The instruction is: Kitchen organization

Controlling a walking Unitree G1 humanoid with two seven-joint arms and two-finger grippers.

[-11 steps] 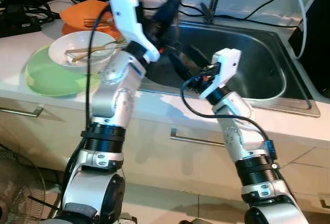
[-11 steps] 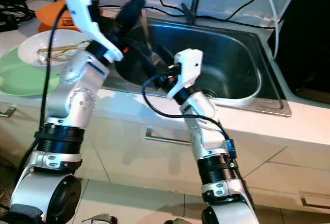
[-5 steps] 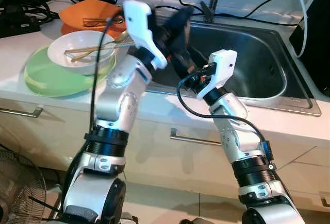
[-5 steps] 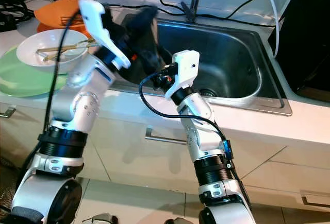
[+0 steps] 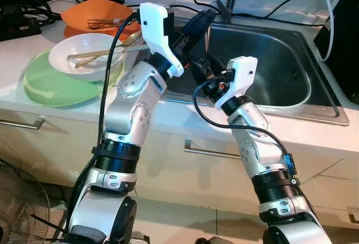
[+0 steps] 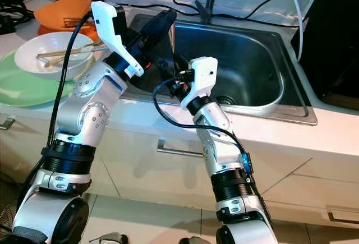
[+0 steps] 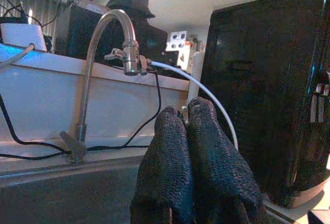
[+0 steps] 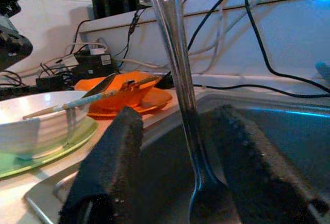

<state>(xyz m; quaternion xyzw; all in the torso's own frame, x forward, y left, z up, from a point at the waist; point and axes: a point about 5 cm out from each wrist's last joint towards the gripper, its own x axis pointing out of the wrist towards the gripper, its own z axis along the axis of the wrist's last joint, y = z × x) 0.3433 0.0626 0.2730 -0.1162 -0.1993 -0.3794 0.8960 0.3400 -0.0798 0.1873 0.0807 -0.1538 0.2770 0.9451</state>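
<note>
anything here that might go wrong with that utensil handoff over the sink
The metal utensil handle stands between the right gripper's open fingers, not clamped, so it may slip and drop into the sink. Both grippers crowd together at the sink's left rim, the left gripper shut; the arms could bump. A swing leftward might hit the white bowl with its chopsticks.

Black cables (image 5: 291, 0) trail behind; a fan (image 5: 19, 202), perhaps, stands below.

Stamped marks on the spoon I'm near

The spoon handle (image 8: 172, 33) carries small stamped characters at the top of my right wrist view; I can't read them.
</note>
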